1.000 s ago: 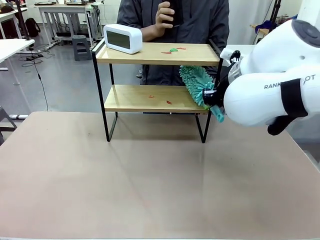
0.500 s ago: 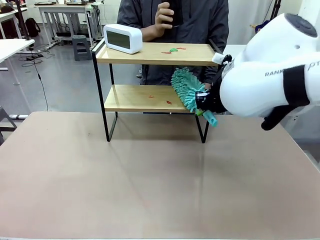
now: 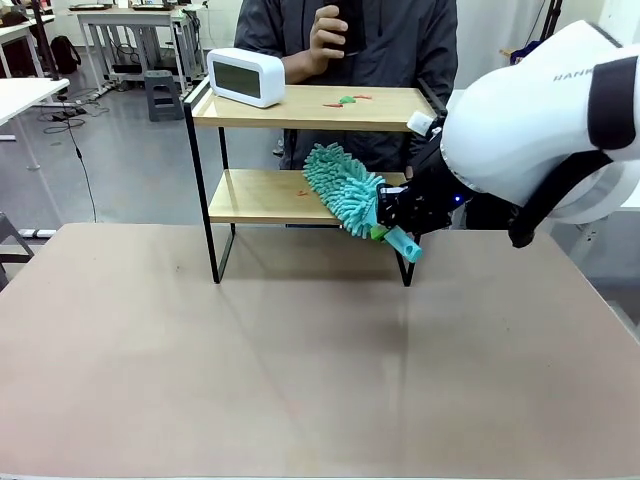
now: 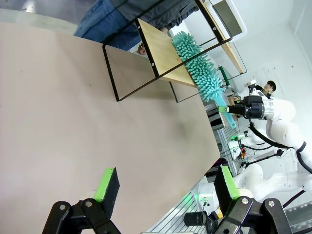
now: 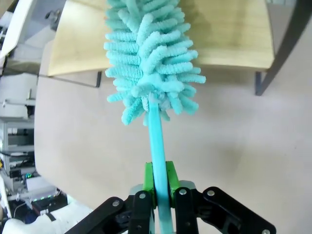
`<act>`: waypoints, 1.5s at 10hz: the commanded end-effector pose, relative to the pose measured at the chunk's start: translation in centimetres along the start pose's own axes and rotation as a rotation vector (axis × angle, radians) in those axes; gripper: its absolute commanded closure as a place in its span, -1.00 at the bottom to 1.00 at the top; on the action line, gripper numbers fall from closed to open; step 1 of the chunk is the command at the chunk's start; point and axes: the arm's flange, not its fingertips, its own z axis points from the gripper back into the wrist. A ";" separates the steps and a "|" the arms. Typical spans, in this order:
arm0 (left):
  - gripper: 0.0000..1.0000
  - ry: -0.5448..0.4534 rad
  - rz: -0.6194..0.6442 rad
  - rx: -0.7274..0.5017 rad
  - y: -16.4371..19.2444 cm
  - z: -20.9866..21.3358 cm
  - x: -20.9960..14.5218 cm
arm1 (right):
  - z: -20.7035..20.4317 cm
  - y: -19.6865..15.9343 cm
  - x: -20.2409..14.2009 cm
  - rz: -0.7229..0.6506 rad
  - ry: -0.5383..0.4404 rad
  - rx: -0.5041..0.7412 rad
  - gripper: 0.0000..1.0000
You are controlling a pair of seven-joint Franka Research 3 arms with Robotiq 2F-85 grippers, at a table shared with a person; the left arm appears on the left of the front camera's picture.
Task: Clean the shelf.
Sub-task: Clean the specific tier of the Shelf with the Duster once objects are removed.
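Note:
The shelf (image 3: pixel 260 195) stands at the table's far side, two light wooden boards in a black frame. My right gripper (image 3: pixel 388 222) is shut on the teal handle of a fluffy teal duster (image 3: pixel 342 188), whose head lies across the right part of the lower board. The right wrist view looks along the duster (image 5: pixel 148 53) onto that board (image 5: pixel 234 34), the green pads (image 5: pixel 168 181) pinching the handle. Small red and green scraps (image 3: pixel 345 100) lie on the top board. My left gripper (image 4: pixel 163 187) hangs open above the bare table, far from the shelf (image 4: pixel 156 51).
A white digital clock (image 3: pixel 245 76) sits on the top board's left end. A person (image 3: pixel 345 40) stands right behind the shelf, one hand raised to the chest. The brown table (image 3: pixel 250 360) spreads wide in front of the shelf.
My right gripper has swept the duster leftward along the lower board, from its right end toward the middle. One of the red scraps seen on that board is now covered.

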 end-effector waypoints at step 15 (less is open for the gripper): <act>-1.00 -0.019 -0.021 -0.018 -0.1 -0.2 0.2 | 24.3 -16.2 -8.3 0.300 0.071 0.542 0.74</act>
